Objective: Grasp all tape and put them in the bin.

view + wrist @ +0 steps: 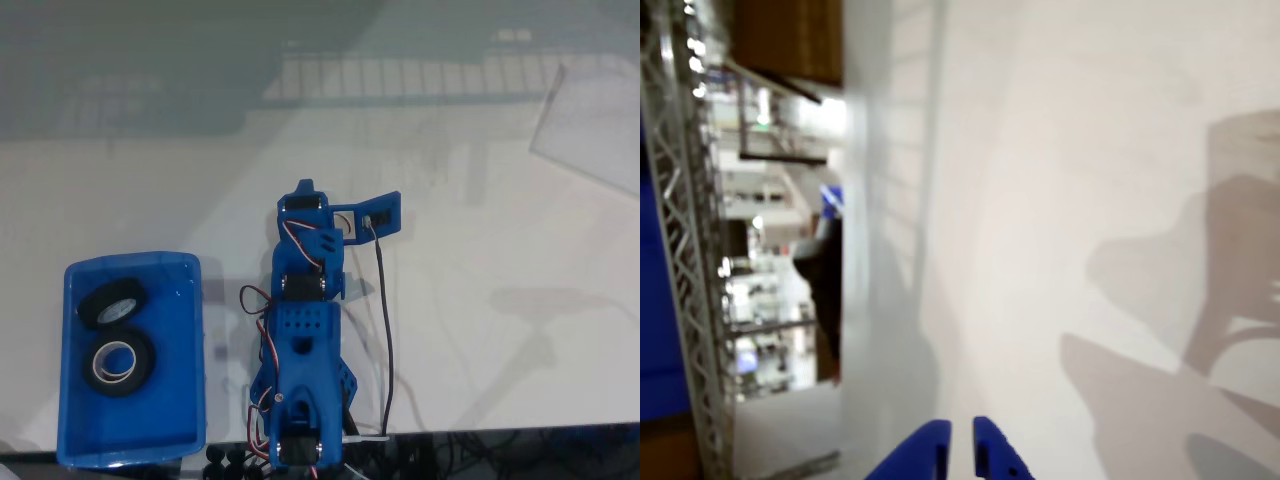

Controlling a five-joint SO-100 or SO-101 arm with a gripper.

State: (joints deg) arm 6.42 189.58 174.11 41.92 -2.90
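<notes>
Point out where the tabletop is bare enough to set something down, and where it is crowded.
In the fixed view the table is bare right of the arm and its black cable, and above the bin. Only a narrow strip separates bin and arm. The bin is crowded: two tape rolls fill its upper half.

Glossy white table [480, 330] (w/ reflections)

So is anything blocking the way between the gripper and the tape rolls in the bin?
Nothing visible does. Both tape rolls already lie inside the blue bin, left of the arm in the fixed view. The gripper points over bare table.
</notes>
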